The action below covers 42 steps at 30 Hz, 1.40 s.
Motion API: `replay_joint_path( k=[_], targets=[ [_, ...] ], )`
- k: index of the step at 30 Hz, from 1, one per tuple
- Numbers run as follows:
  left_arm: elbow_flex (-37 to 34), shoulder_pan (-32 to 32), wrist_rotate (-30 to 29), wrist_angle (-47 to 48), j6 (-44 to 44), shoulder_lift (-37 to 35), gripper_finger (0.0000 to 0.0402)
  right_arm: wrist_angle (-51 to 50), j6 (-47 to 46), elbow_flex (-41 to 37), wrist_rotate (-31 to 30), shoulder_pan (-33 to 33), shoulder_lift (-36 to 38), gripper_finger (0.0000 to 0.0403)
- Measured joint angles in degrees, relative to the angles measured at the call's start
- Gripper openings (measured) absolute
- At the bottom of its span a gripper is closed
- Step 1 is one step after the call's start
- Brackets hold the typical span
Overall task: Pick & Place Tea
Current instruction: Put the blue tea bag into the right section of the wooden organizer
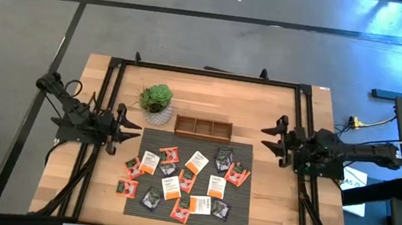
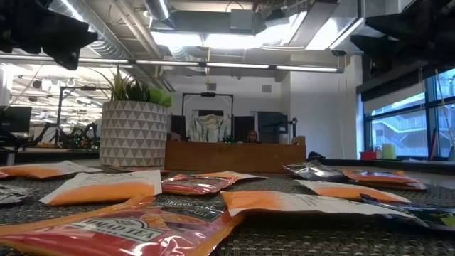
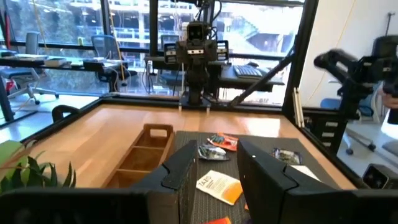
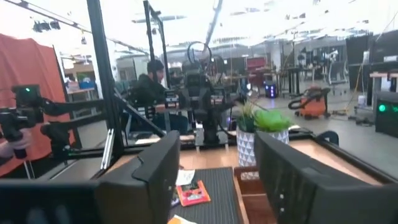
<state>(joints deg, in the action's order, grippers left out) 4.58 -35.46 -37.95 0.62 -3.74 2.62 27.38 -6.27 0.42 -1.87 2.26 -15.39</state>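
Note:
Several small square tea sachets, orange-red, white and dark, lie flat and scattered on a dark ribbed mat in the near half of the table. The low view shows them close up, an orange-red one nearest. My left gripper hovers open at the mat's far left corner, pointing level toward the right; a white and orange sachet shows past its fingers. My right gripper hovers open off the mat's far right corner, pointing left, with nothing between its fingers.
A brown wooden tray with three compartments stands just beyond the mat's far edge. A green plant in a patterned white pot stands left of the tray. Black frame rails run along the table's sides. A person sits beyond the table.

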Motion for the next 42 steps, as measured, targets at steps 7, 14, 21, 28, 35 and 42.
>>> replay_joint_path(
  k=[7, 14, 21, 28, 35, 42],
  targets=[
    [0.0, 3.7, 1.6, -11.9, 1.4, 11.3, 0.0109, -0.1, 0.0, 9.5, 3.9, 0.0, -18.6, 0.0268],
    [0.0, 9.9, 10.6, -27.9, -1.7, 30.2, 0.0109, -3.0, -1.5, 19.2, 16.0, 0.1, -36.2, 0.0278],
    [0.2, 13.3, 17.1, -44.3, -4.6, 49.5, 0.0109, -3.1, -5.5, 21.2, 16.8, 3.6, -50.2, 0.0277],
    [8.1, 13.9, 20.9, -45.0, -4.2, 64.7, 0.0109, -3.2, -5.9, 21.2, -1.1, 8.9, -58.2, 0.0257],
    [16.1, 13.8, 22.3, -44.5, -2.4, 74.9, 0.0109, -7.6, -13.1, 21.2, -11.4, 12.5, -60.8, 0.0226],
    [21.2, 13.9, 22.6, -44.1, 1.2, 81.4, 0.0109, -8.6, -18.0, 21.2, -14.1, 11.7, -65.0, 0.0207]
  ],
)
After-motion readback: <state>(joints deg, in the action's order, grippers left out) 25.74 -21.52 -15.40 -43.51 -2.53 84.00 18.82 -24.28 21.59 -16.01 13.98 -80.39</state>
